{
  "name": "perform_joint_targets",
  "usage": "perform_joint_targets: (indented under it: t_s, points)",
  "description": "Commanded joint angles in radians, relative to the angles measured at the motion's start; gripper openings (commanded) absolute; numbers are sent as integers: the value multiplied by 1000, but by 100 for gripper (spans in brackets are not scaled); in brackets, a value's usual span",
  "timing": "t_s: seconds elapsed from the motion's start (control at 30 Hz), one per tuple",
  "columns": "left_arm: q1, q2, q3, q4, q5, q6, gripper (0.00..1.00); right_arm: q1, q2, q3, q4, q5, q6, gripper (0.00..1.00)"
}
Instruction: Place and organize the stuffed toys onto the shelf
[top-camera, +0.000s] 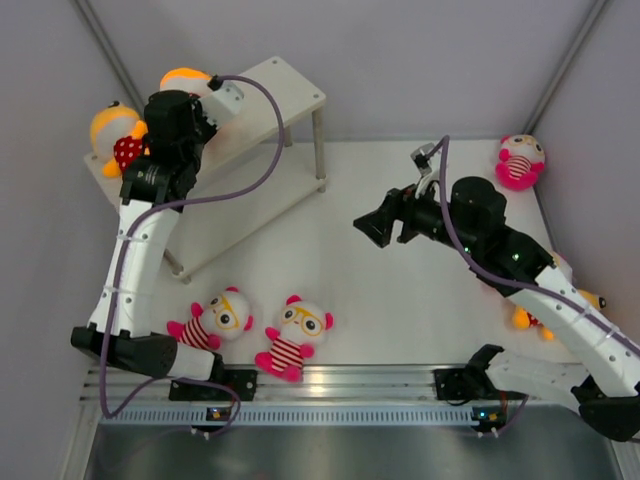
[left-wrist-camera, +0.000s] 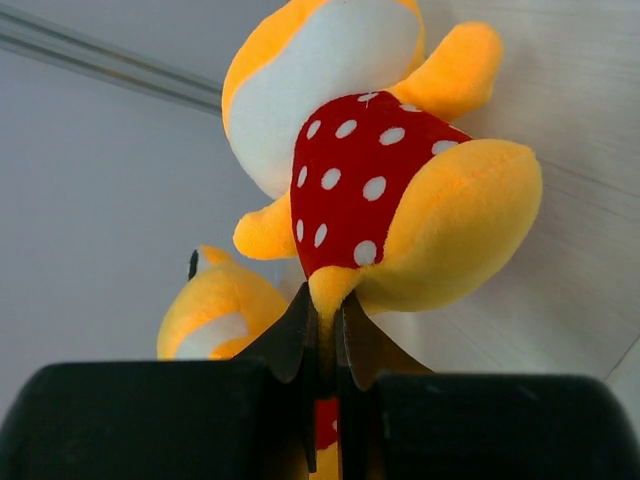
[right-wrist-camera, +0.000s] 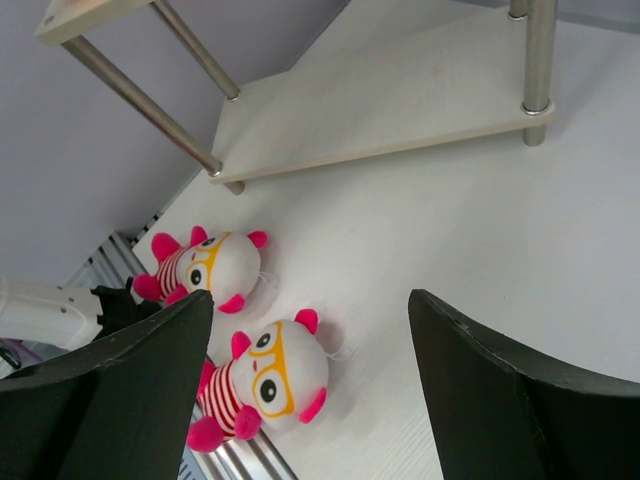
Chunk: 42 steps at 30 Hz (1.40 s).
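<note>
My left gripper (top-camera: 195, 92) is over the top board of the cream shelf (top-camera: 290, 88). It is shut (left-wrist-camera: 325, 300) on a limb of an orange-yellow toy in a red dotted shirt (left-wrist-camera: 370, 180), which also shows from above (top-camera: 185, 77). A second orange toy (top-camera: 115, 135) sits at the shelf's left end, in front of the held one (left-wrist-camera: 215, 312). My right gripper (top-camera: 383, 228) is open and empty above the table's middle (right-wrist-camera: 310, 295). Two white-faced striped toys (top-camera: 222, 318) (top-camera: 295, 335) lie at the front left; the right wrist view shows both (right-wrist-camera: 225, 270) (right-wrist-camera: 270, 375).
A third white-faced toy (top-camera: 520, 160) lies at the back right. Another orange toy (top-camera: 528, 318) is mostly hidden under my right arm. The shelf's lower board (right-wrist-camera: 380, 110) holds nothing that I can see. Grey walls close in on both sides.
</note>
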Motion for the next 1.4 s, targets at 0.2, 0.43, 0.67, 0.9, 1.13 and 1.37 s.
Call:
perform_joint_targets:
  t_s: [0.2, 0.43, 0.67, 0.9, 1.13, 1.37]
  points:
    - [-12, -75, -115, 54, 22, -75, 0, -183, -16, 50, -250, 192, 35, 88]
    - [-12, -42, -106, 56, 27, -120, 0, -597, -66, -80, -331, 206, 97, 94]
    - [-12, -80, -115, 56, 83, -141, 51, -851, -106, -157, -475, 415, 258, 100]
    - [-14, -164, -150, 56, 195, -152, 98, -1076, -82, -174, -735, 850, 566, 99]
    - [-16, -227, -192, 56, 258, -161, 98, -1427, -101, -419, -644, 691, 683, 99]
    - [-16, -248, -196, 53, 267, -163, 98, -1466, -46, -576, -294, 611, 559, 98]
